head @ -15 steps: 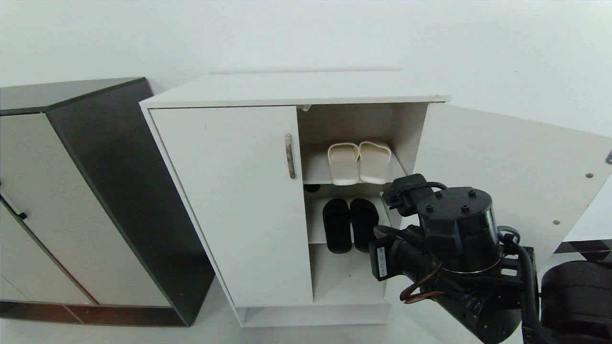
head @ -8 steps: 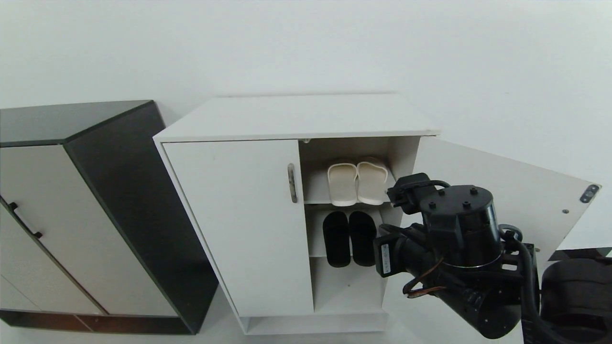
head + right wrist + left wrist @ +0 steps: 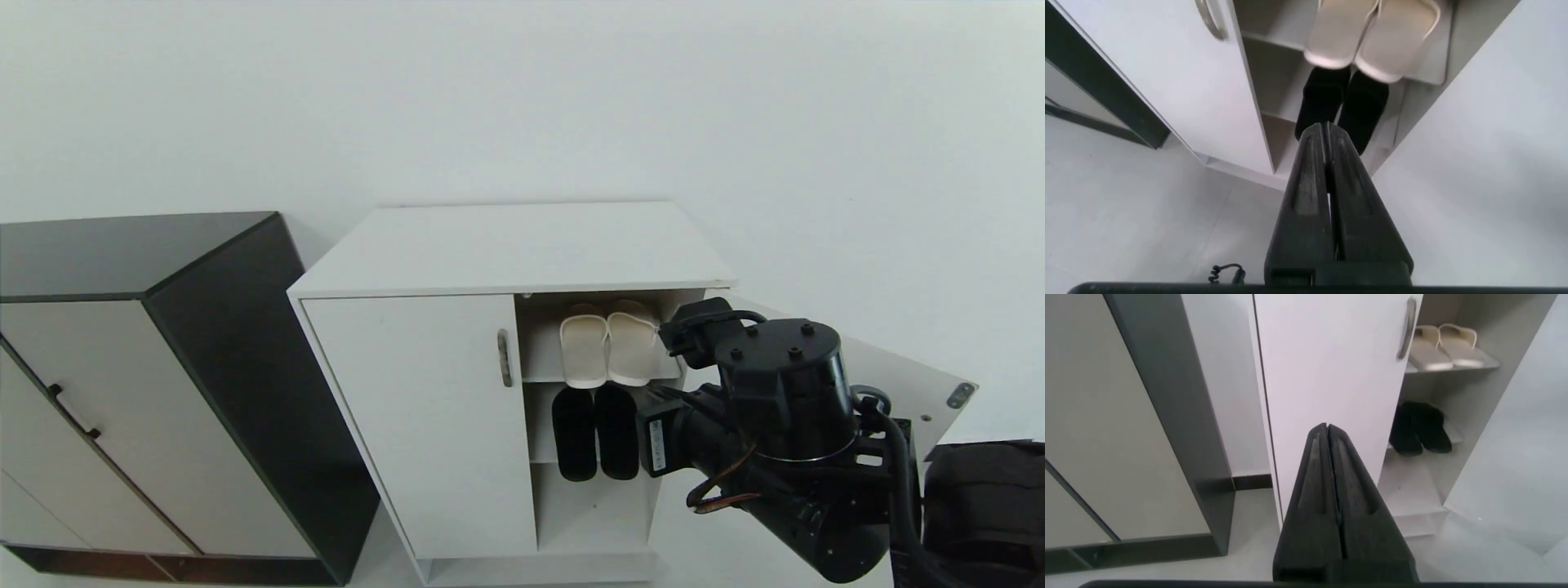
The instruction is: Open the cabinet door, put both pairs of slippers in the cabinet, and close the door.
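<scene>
White slippers [image 3: 608, 349] sat above black slippers [image 3: 596, 431] in the cabinet [image 3: 522, 245], centre frame, door [image 3: 914, 380] open; left claw [image 3: 1327, 433] and right claw [image 3: 1328, 131] were pressed together.

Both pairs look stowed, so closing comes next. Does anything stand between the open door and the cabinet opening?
Likely yes: the right hand, shut, hangs before the cabinet, beside the open door, probably in its swing path. The white slippers and black slippers overhang their shelves slightly.
</scene>
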`<state>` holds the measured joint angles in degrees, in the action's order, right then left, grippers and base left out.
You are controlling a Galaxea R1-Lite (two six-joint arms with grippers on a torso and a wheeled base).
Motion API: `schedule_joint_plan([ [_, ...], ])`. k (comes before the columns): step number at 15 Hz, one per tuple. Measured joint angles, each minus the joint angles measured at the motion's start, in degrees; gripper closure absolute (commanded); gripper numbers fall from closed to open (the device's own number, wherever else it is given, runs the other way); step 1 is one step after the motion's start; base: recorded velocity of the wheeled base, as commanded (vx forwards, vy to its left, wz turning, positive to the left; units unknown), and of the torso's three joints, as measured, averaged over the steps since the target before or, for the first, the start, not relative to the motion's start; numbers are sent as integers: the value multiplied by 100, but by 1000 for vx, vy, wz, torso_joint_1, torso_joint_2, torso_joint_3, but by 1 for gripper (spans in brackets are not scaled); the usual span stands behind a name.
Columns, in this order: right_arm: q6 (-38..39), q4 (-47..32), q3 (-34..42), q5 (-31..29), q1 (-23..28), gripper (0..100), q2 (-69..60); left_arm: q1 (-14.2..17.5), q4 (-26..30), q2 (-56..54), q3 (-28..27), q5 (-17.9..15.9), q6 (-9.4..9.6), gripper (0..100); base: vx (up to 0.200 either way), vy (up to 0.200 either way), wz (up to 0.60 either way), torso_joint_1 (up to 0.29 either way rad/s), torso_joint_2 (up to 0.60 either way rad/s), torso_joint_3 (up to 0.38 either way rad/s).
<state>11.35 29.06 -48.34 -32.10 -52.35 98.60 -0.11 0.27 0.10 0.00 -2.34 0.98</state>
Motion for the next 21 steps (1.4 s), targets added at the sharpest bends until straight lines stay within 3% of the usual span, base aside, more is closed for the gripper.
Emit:
schedule_joint_plan([
  [12,0,5,-1,2,0,100,10,1,0,0,-2,-4,6,100,0,0,0,241,-555,-317],
  [21,0,44,40,2,0,100,11,1,0,0,0,2,-2,100,0,0,0,114,-247,-142],
])
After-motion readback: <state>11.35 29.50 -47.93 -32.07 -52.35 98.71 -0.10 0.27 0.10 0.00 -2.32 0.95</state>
